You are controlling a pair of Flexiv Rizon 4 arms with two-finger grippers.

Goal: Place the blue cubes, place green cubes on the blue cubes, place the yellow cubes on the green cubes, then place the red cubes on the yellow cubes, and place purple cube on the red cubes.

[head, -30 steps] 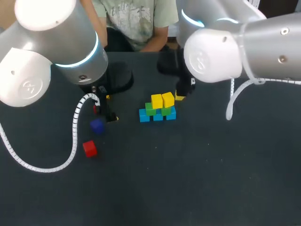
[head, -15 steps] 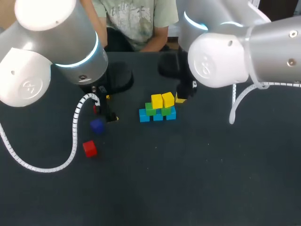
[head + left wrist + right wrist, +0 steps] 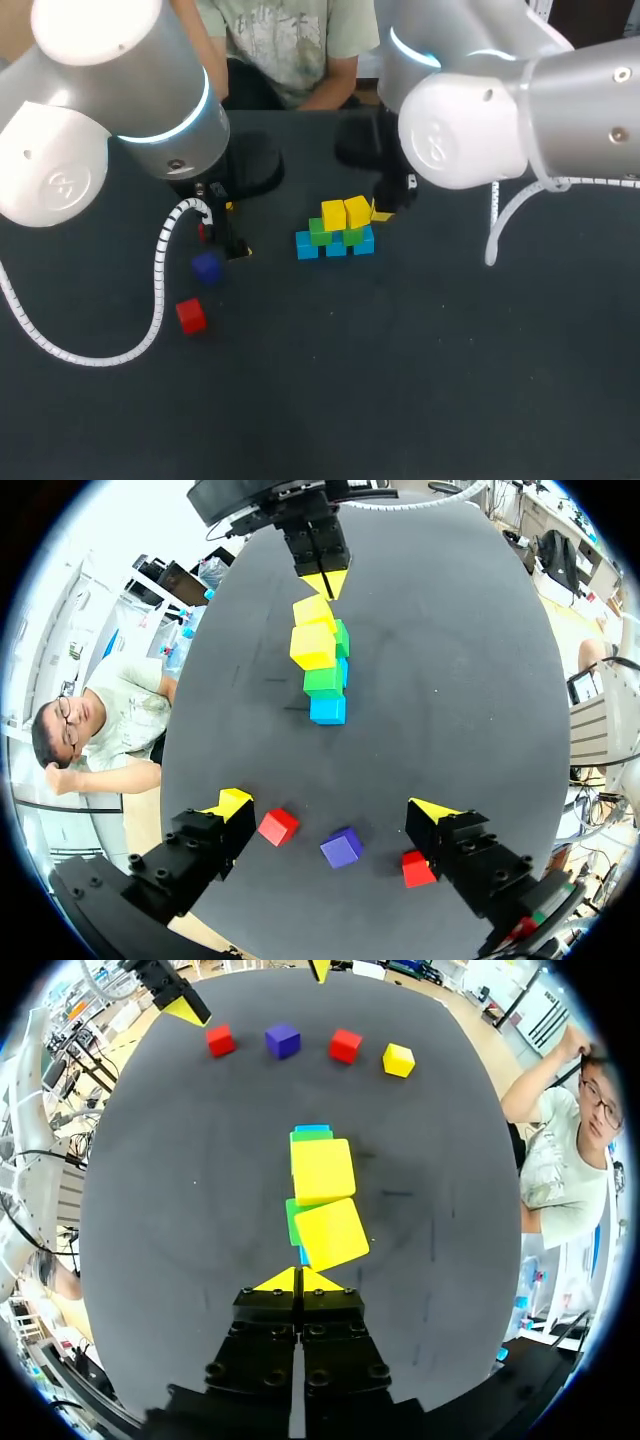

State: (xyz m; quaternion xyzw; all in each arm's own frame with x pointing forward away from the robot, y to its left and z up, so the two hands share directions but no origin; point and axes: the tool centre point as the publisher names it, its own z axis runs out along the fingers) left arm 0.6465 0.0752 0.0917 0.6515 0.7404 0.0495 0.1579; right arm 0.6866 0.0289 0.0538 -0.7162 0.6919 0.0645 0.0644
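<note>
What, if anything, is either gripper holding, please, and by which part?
Nothing is held: the left gripper is open, and the right gripper is shut on nothing.

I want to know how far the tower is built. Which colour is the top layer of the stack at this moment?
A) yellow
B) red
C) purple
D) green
A: two yellow cubes sit on top of the green cubes, while the red cubes and the purple cube lie loose on the table.

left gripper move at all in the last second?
No. The left gripper is in the same spot in the head view, with the same gap to the cube stack and to the purple cube beside it.
</note>
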